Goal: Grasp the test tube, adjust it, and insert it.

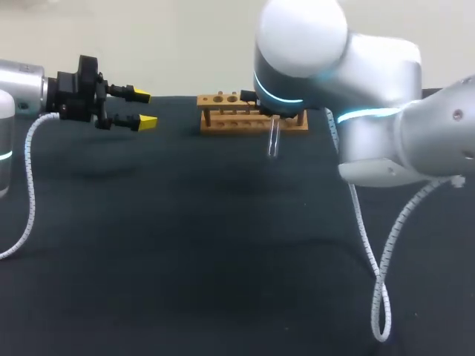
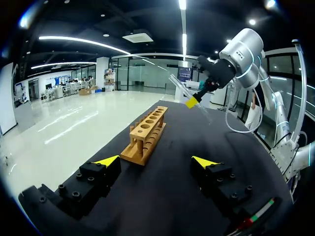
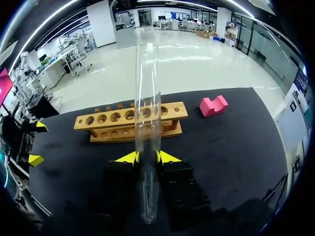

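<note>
A clear glass test tube [image 3: 147,113] is pinched between the yellow tips of my right gripper [image 3: 147,157], which is shut on it. In the head view the test tube [image 1: 274,139] hangs nearly upright just in front of the wooden rack [image 1: 223,100], with its lower end above the black table; the right arm hides the gripper itself. From the left wrist, the tube [image 2: 179,86] is tilted above the rack's [image 2: 145,130] far end. My left gripper [image 1: 141,109] hovers open and empty to the left of the rack, and in its own view the left gripper [image 2: 156,161] points along the rack.
The rack [image 3: 106,118] has a row of several round holes. A pink block [image 3: 213,105] lies on the black table [image 1: 185,245] beside one end of the rack. White coiled cables [image 1: 382,282] hang from both arms. My left gripper [image 3: 34,142] is visible off the rack's other end.
</note>
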`<state>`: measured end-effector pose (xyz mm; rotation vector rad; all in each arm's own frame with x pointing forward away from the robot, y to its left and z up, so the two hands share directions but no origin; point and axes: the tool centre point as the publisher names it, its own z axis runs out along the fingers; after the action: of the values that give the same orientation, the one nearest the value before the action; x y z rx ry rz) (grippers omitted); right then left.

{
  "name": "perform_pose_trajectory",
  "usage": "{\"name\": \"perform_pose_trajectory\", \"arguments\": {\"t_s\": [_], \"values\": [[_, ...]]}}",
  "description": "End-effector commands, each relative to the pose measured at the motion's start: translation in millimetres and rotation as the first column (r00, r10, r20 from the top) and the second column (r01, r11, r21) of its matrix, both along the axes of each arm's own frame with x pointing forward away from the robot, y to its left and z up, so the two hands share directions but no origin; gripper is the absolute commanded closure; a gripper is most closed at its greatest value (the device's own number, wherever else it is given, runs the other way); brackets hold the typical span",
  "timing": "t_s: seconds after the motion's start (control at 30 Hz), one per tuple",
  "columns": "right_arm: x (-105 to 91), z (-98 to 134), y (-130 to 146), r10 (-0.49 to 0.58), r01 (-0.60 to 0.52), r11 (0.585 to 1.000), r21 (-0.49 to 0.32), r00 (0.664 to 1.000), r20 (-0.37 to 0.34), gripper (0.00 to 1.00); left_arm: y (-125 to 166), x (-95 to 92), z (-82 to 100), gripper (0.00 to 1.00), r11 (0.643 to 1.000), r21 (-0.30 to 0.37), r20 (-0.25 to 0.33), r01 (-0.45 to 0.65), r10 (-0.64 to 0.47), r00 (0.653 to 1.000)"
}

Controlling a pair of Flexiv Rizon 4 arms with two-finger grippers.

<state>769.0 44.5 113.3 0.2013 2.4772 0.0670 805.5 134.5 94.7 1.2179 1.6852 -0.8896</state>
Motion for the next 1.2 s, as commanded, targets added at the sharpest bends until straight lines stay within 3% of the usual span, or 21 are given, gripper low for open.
{"name": "perform_pose_trajectory", "arguments": {"t_s": [0.03, 0.57, 0.77, 1.2], "values": [[-17.5, 9.3, -7.2, -0.009, 0.009, 1.0, 0.0, 0.995, 0.098, 1.0, 0.5, -2.3, -0.7, 0.0, 1.0, -0.002, 0.006, -0.003, 0.003, 1.0], [-30.6, 23.4, -13.6, -0.036, 0.035, 0.999, 0.006, 0.989, 0.145, 1.0, 0.5, -2.3, -0.7, 0.0, 1.0, -0.002, 0.006, -0.003, 0.003, 1.0], [-27.8, 27.0, -13.8, 0.007, -0.021, 0.997, 0.073, 0.982, 0.186, 1.0, 0.5, -2.3, -0.7, 0.0, 1.0, -0.002, 0.006, -0.003, 0.003, 1.0], [-27.8, 27.0, -13.8, 0.007, -0.021, 0.997, 0.073, 0.982, 0.186, 1.0, 0.5, -2.3, -0.7, 0.0, 1.0, -0.002, 0.006, -0.003, 0.003, 1.0]]}}
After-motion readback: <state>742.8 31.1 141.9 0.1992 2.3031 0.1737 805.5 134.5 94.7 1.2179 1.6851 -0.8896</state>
